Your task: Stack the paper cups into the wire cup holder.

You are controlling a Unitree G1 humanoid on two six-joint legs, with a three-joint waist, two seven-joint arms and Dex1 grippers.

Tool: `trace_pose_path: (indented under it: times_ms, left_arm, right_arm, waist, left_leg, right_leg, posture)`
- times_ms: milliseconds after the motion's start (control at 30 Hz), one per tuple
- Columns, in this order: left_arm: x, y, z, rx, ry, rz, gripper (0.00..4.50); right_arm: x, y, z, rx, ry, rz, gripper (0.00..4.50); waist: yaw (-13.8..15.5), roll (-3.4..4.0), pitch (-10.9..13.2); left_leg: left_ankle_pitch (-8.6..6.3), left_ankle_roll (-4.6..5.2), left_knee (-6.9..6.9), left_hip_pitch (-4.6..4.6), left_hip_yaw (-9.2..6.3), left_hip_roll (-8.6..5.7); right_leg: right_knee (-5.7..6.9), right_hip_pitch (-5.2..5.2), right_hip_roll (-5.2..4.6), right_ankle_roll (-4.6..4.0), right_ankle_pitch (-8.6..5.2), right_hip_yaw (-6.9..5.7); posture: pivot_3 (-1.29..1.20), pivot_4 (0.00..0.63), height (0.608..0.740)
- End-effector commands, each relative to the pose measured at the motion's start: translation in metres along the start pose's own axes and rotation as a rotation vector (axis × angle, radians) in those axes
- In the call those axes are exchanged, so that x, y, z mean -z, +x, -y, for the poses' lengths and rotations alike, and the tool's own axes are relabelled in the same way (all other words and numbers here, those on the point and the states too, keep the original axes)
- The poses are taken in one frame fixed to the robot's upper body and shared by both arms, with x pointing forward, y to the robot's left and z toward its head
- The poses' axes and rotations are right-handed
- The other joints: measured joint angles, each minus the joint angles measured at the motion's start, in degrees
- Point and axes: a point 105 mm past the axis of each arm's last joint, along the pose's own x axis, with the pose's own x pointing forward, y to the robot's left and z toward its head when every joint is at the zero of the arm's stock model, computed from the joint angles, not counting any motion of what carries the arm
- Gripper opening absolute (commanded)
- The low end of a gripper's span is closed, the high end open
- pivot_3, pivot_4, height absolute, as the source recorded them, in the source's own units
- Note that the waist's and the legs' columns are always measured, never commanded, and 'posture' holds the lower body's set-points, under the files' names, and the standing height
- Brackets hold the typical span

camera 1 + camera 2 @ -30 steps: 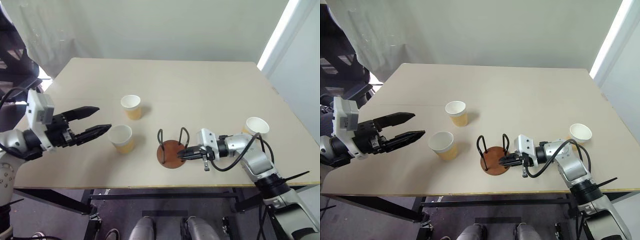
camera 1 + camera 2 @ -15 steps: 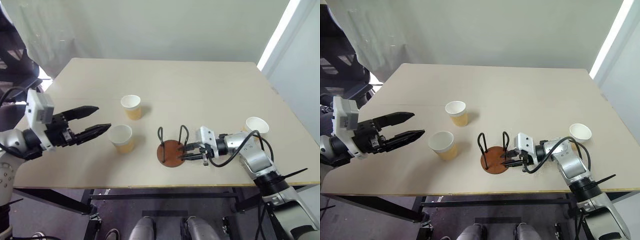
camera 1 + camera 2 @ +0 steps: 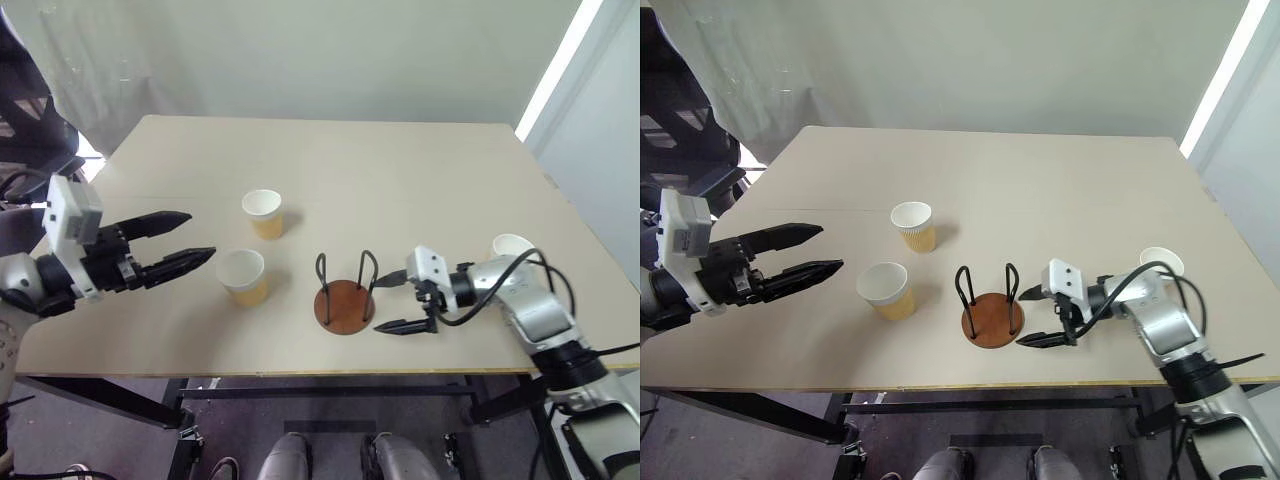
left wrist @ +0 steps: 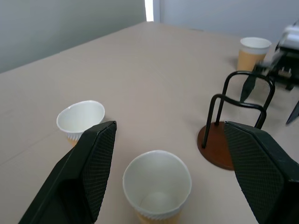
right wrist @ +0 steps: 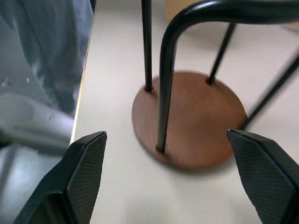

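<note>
The wire cup holder [image 3: 343,306], a rust-brown disc with black wire loops, stands empty near the table's front edge. My right gripper [image 3: 380,307] is open just to its right, and its fingers [image 5: 88,172] frame the disc [image 5: 191,116] without touching it. One paper cup [image 3: 242,276] stands upright left of the holder, a second [image 3: 262,213] behind that one, and a third [image 3: 511,245] at the right, partly hidden by my right arm. My left gripper [image 3: 198,235] is open, level, just left of the nearest cup [image 4: 157,186], with nothing between its fingers.
The pale table [image 3: 400,180] has bare room across its back half. Its front edge [image 3: 330,372] runs close to the holder and my right gripper. A dark chair [image 3: 30,120] stands off the table's left side.
My right gripper, shut at the holder's right edge a second ago, has opened wide and drawn back slightly to the right. The left gripper has moved slightly left; the cups and holder have stayed put.
</note>
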Motion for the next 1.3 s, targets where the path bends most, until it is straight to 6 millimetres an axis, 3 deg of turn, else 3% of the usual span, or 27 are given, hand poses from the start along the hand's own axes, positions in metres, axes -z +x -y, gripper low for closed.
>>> trace_pose_path:
  times_ms: [33, 200, 267, 433, 667, 900, 1300]
  left_arm:
    - [-0.012, -0.005, -0.006, -0.009, 0.065, 0.008, 3.9]
    - [-0.017, -0.004, -0.006, 0.025, 0.081, 0.0, 3.9]
    - [-0.019, -0.007, -0.001, 0.07, 0.062, -0.025, 3.9]
    - [-0.009, -0.007, 0.021, 0.209, -0.017, -0.129, 3.9]
    - [0.008, 0.006, 0.05, 0.349, -0.066, -0.209, 3.9]
    - [0.009, 0.01, 0.057, 0.351, -0.072, -0.202, 3.9]
    - [0.001, 0.004, 0.056, 0.295, -0.055, -0.169, 3.9]
  right_arm:
    - [-0.007, -0.022, -0.006, 0.01, -0.015, -0.037, 4.26]
    - [-0.009, -0.059, -0.004, 0.075, -0.008, -0.137, 4.26]
    - [-0.015, -0.086, -0.002, 0.11, -0.019, -0.181, 4.26]
    - [-0.039, -0.145, 0.029, 0.339, -0.098, -0.284, 4.26]
    - [-0.018, -0.179, 0.045, 0.394, -0.08, -0.451, 4.26]
    - [0.022, -0.167, 0.056, 0.343, -0.028, -0.551, 4.26]
    - [0.062, -0.147, 0.064, 0.285, 0.024, -0.608, 4.26]
  waist:
    - [0.03, -0.02, -0.01]
    - [0.04, -0.01, 0.02]
    - [0.05, -0.02, 0.02]
    - [-0.14, 0.0, 0.03]
    - [-0.01, -0.01, 0.03]
    - [0.04, -0.01, 0.03]
    - [0.06, 0.07, 0.07]
  left_leg:
    - [0.0, 0.0, -0.01, 0.0, 0.0, 0.0]
    - [0.01, 0.01, -0.02, -0.04, 0.0, 0.01]
    - [0.01, 0.01, -0.01, -0.03, 0.01, 0.01]
    - [-0.05, -0.05, -0.08, -0.04, 0.03, 0.0]
    - [0.02, 0.19, -0.09, -0.02, 0.0, 0.06]
    - [-0.02, 0.3, -0.06, 0.0, 0.01, 0.1]
    - [-0.01, 0.31, 0.0, 0.09, 0.03, 0.14]
  right_leg:
    - [0.0, 0.0, 0.0, -0.01, -0.01, 0.0]
    - [0.0, -0.02, 0.02, 0.0, -0.03, 0.0]
    - [-0.01, 0.0, 0.02, 0.02, -0.05, 0.0]
    - [-0.04, -0.03, 0.03, 0.12, -0.13, 0.07]
    - [-0.02, -0.03, 0.09, 0.15, -0.22, 0.06]
    - [0.01, -0.03, 0.1, 0.18, -0.23, 0.03]
    - [0.09, 0.01, 0.09, 0.14, -0.18, 0.02]
  posture:
    - [0.0, 0.15, 0.74]
    - [0.0, 0.15, 0.74]
    - [0.0, 0.15, 0.74]
    - [0.0, 0.15, 0.74]
    - [0.0, 0.15, 0.74]
    - [0.0, 0.15, 0.74]
    - [0.0, 0.15, 0.74]
